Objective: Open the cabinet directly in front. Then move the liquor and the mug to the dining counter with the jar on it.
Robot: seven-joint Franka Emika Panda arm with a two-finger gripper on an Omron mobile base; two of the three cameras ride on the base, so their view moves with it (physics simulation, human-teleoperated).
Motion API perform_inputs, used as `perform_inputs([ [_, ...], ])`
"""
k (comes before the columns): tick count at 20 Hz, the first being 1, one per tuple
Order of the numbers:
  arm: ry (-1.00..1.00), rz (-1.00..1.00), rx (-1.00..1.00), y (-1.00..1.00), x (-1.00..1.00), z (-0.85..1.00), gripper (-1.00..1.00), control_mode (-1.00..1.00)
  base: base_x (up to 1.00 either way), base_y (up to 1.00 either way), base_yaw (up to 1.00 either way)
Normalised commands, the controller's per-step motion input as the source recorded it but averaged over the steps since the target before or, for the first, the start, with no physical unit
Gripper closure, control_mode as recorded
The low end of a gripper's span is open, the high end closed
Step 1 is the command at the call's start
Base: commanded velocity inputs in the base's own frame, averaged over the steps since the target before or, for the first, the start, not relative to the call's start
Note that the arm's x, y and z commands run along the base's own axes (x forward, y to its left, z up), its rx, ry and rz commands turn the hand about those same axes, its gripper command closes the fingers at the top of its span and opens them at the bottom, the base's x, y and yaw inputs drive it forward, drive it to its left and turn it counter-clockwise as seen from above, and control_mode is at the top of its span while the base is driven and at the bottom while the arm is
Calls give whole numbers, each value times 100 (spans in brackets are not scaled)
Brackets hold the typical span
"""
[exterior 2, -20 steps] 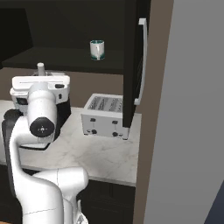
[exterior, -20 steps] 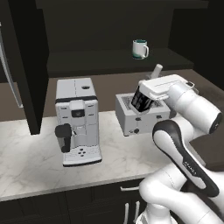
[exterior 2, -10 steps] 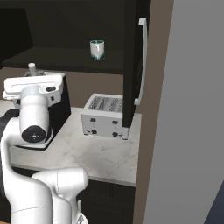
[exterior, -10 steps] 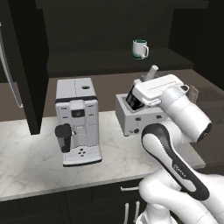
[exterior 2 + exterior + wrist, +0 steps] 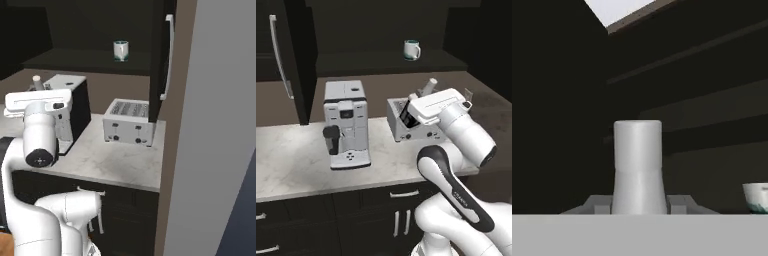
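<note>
A: Cabinet (image 5: 293, 55) doors stand open. Left base view has the left door with its silver bar handle (image 5: 278, 55) at far left, then the white coffee machine (image 5: 346, 122) on the marble worktop (image 5: 291, 160), then the toaster (image 5: 406, 122) partly behind the arm, mug (image 5: 411, 49) up on the shelf above.

B: And the right base view?

A: Same scene from the other side: coffee machine partly behind the arm at left, toaster in full with its top slots, mug on the shelf, right door edge-on with its handle at right. It also gets a grey wall panel (image 5: 215, 125) far right, which the left one lacks.

B: Liquor?

A: Liquor (image 5: 638, 165) is in the gripper (image 5: 639, 204). Hand view puts the pale grey neck and flat-topped cap dead centre, rising between the finger tips, jaws clamped on it. The base views catch the cap poking up behind the hand, tilted in the left one. The bottle is lifted off the shelf, out in front of the cabinet above the worktop.

B: Mug look?

A: Pale outside, teal rim, handle to the right in the left base view. Hand view clips its rim at the lower right edge.
</note>
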Motion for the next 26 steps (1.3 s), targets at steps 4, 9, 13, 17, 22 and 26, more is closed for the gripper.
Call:
perform_inputs([
  [4,0,0,0,0,0,0,100,100,-97,26,37],
  [9,0,0,0,0,0,0,100,100,-31,4,78],
  [13,0,0,0,0,0,0,100,100,-4,0,89],
  [17,0,0,0,0,0,0,100,100,-4,0,90],
  [22,0,0,0,0,0,0,100,100,-3,0,90],
  [26,0,0,0,0,0,0,100,100,-3,0,91],
])
